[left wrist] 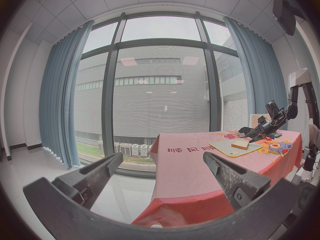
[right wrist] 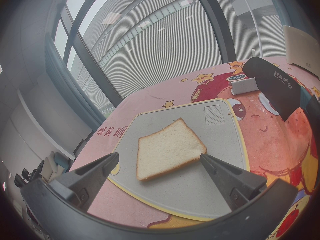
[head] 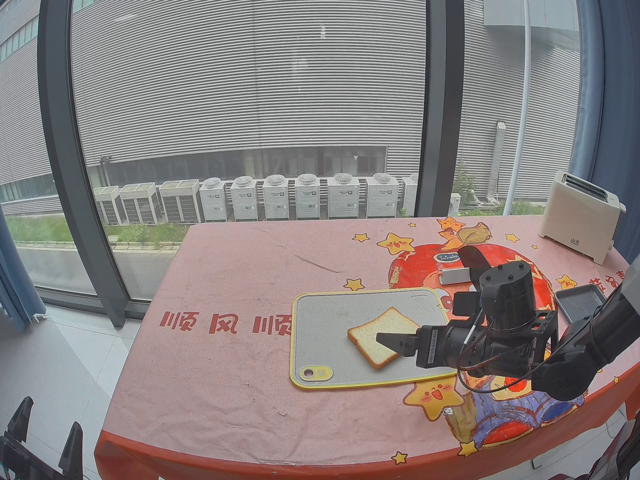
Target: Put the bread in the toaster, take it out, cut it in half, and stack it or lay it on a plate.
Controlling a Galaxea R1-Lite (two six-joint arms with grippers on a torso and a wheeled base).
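Note:
A slice of white bread (head: pixel 382 335) (right wrist: pixel 168 149) lies flat on a grey cutting board with a yellow rim (head: pixel 327 328) (right wrist: pixel 213 180). My right gripper (head: pixel 392 342) (right wrist: pixel 158 156) hovers low over the board at the slice's near right edge. It is open, with the bread lying between and just ahead of its fingers. The cream toaster (head: pixel 580 216) (right wrist: pixel 301 49) stands at the table's far right corner. My left gripper (left wrist: pixel 162 156) (head: pixel 43 438) is open and holds nothing, off the table's left side. From there the bread (left wrist: pixel 240 144) shows far off.
A black-bladed knife (head: pixel 475 259) (right wrist: pixel 276 82) with a dark handle lies behind the board. A dark rectangular plate (head: pixel 581 300) sits right of my arm. The pink printed cloth (head: pixel 233 281) covers the table, bare on its left half. A window wall stands behind.

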